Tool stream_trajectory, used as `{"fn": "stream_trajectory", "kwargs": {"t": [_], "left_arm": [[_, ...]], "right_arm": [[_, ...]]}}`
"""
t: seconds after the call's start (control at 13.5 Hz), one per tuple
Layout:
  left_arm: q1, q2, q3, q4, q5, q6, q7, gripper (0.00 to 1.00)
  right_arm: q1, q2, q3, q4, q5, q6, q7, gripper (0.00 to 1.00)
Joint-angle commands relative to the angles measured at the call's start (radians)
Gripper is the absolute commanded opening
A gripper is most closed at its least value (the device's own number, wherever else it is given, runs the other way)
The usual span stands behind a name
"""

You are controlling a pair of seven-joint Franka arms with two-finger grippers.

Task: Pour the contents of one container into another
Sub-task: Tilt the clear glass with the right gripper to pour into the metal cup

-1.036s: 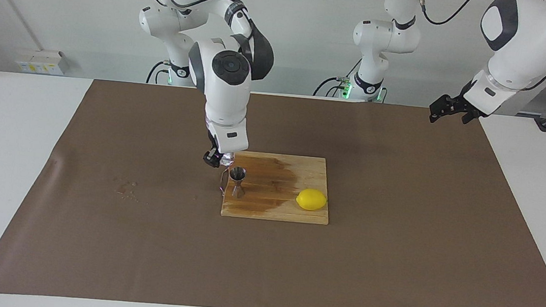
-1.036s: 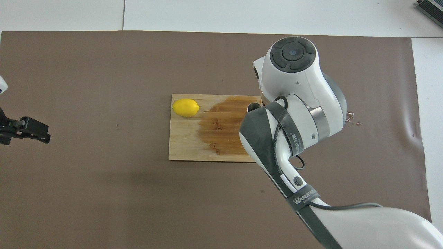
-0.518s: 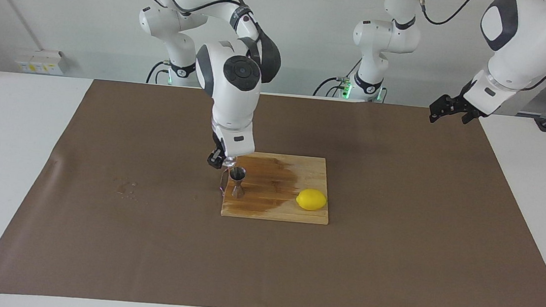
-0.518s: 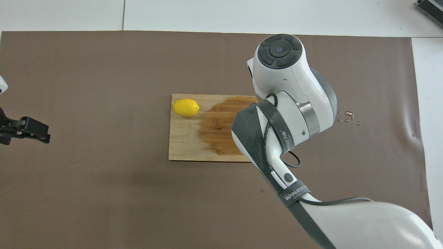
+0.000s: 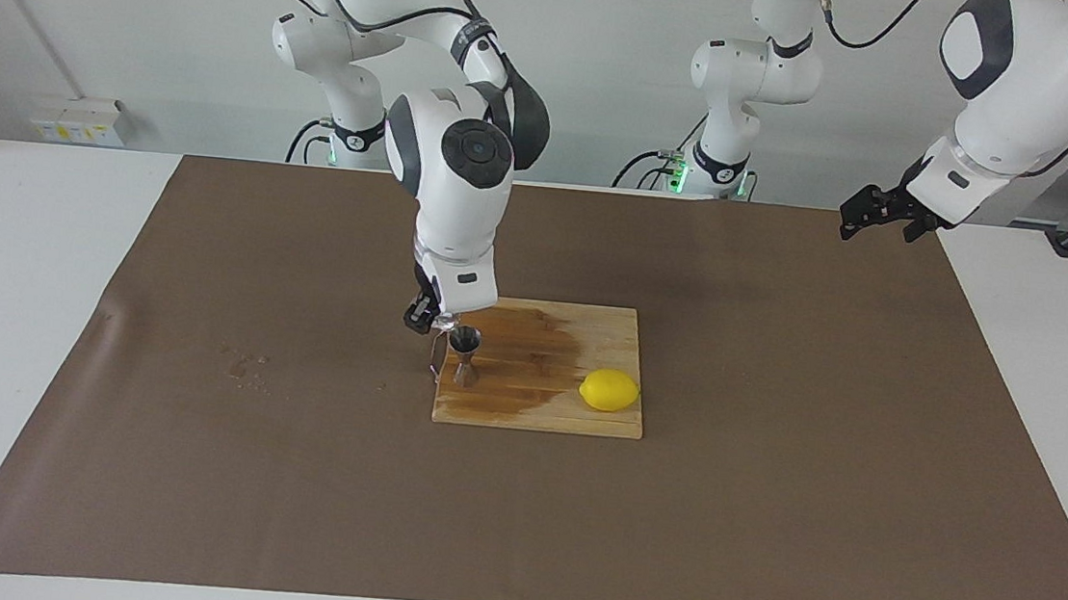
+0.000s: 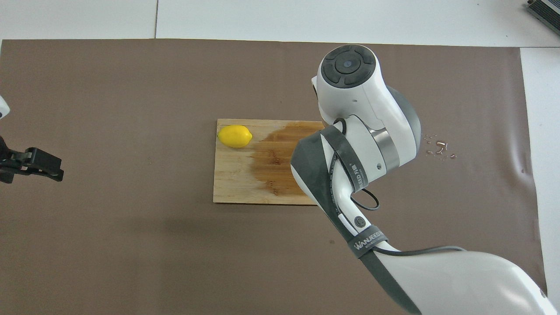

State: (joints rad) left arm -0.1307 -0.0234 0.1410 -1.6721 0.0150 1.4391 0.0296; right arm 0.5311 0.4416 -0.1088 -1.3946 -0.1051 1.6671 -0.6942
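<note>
On the white bench [image 5: 32, 295] lies a brown mat [image 5: 285, 491]; toward the right arm's end of it sits a scatter of small droplets [image 5: 246, 370]; the wooden cutting board [image 5: 539, 412] rests near the middle of the mat, with a dark wet stain [image 5: 530, 343] spreading over the part of it toward the right arm's end.

The right arm reaches down from above, and its right pincer [image 5: 426, 318] hangs by the board's edge at that end; it is clamped on the small clear glass cup [image 5: 444, 319], which is tipped toward the metal jigger [image 5: 464, 356]; the cup sits just above and beside the jigger's upper rim, and whether the two touch cannot be told; in the overhead view the arm's wrist hides pincer, cup and jigger alike.

The jigger stands upright on the stained part of the board, close to the board's edge at the right arm's end; a thin wire-like piece [image 5: 434, 354] hangs just beside it, and what it is cannot be told.

A yellow lemon [image 5: 609, 390] lies on the dry part of the board, at the corner toward the left arm's end and farther from the robots than the jigger.

The left arm waits; its left pincer [image 5: 878, 214] is raised over the mat's edge at the left arm's end, fingers spread wide and holding nothing.
</note>
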Motion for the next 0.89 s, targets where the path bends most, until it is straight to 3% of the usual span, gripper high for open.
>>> {"fn": "stream_trajectory", "kwargs": {"t": [0.0,0.81], "left_arm": [[-0.007,-0.030,0.006,-0.032,0.002,-0.002,-0.013,1.00],[-0.007,-0.030,0.006,-0.032,0.002,-0.002,-0.013,1.00]], "right_arm": [[0.012,0.023,0.003,0.035,-0.036,-0.026,0.028,0.00],[0.007,0.034,0.003,0.043,-0.039,-0.009,0.033,0.00]]}}
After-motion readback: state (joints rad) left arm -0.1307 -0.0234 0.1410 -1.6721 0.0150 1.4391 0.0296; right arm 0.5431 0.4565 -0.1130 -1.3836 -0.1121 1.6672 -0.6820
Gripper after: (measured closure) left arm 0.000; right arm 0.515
